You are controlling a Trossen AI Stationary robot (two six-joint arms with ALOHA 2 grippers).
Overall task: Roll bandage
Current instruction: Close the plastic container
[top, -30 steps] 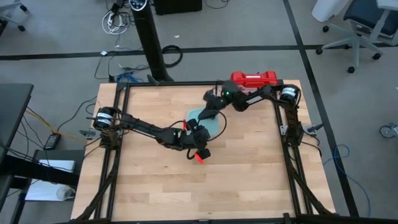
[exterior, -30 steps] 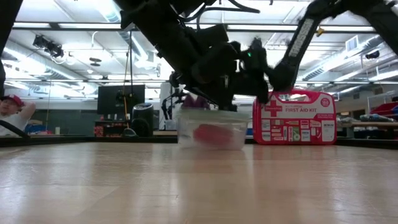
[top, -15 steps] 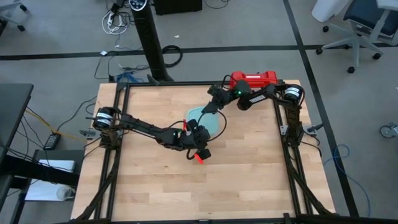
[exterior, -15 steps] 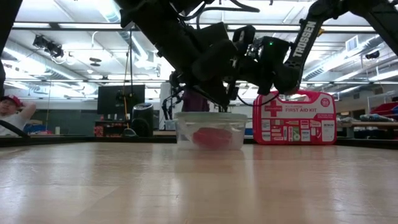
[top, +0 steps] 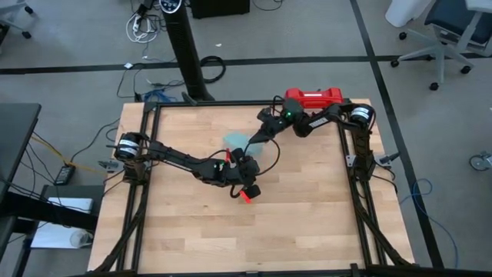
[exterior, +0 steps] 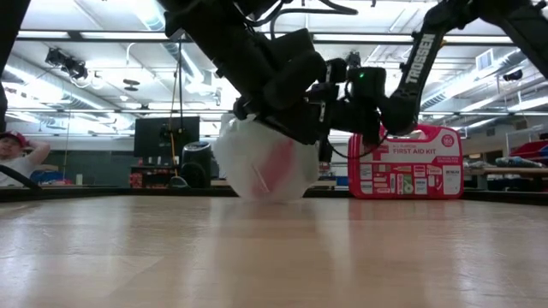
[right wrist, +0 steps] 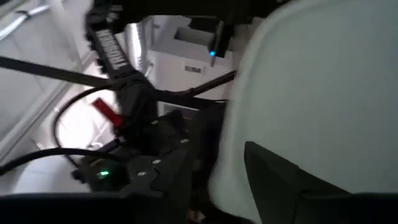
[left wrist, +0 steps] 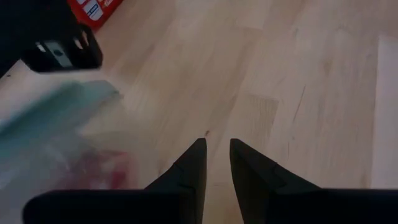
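- The right gripper (top: 259, 139) is at the lid edge of the closed container (top: 240, 141), its fingers part open. It holds the container tipped on edge, just toward 12 o'clock of the table (top: 307, 223) centre.
- The bandage (exterior: 276, 164) is a red lump inside the tipped container, lying against its lower wall and not yet out on the wood.
- The tilt looks to come from working at the lid, to get the bandage out onto open wood, where it can be spread out and rolled.
- The left gripper (top: 247, 188) hangs at 6 o'clock of the container, its fingers almost pressed together and holding nothing. It is probably waiting beside the spot where the cloth should be laid.
- The case (top: 314, 97) stands at the 1 o'clock edge, clear of the work.
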